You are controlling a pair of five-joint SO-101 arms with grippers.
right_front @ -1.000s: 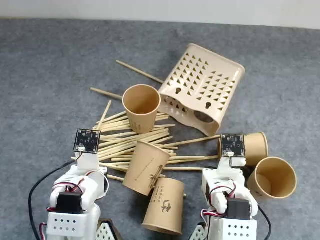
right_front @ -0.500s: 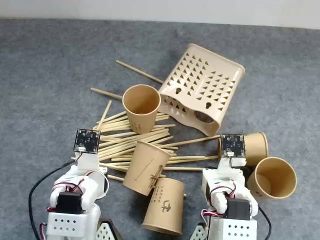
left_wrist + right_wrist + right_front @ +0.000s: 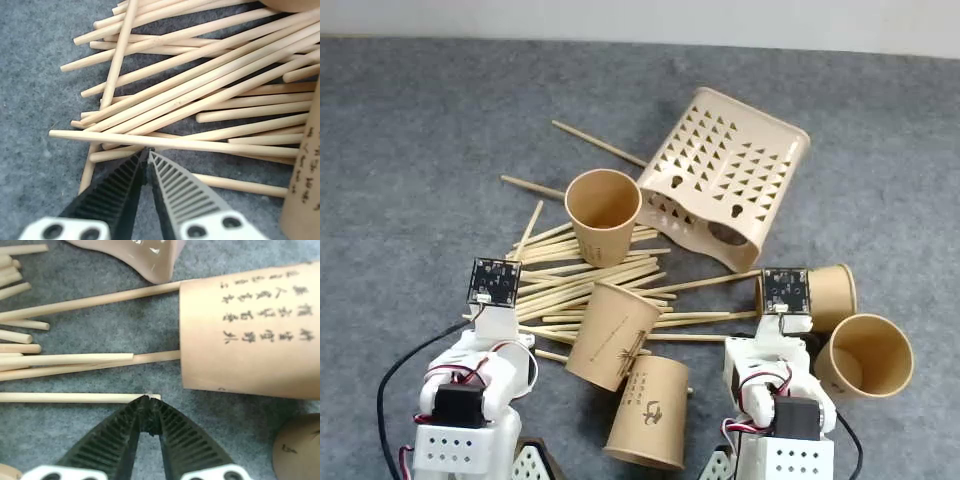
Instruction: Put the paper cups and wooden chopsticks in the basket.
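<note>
The counter (image 3: 420, 120) is overlooked from above by a fixed high camera, set behind the two arms (image 3: 470, 400). The left wrist camera is pointed closely down past the left fingers (image 3: 175, 190) at the chopsticks (image 3: 200, 90); the right wrist camera, past the right fingers (image 3: 115, 435), at a lying cup (image 3: 250, 340). Both patches are also covered by the high view.

Beige basket (image 3: 772, 140), tan cups (image 3: 612, 335), grey carpet (image 3: 420, 150)
</note>
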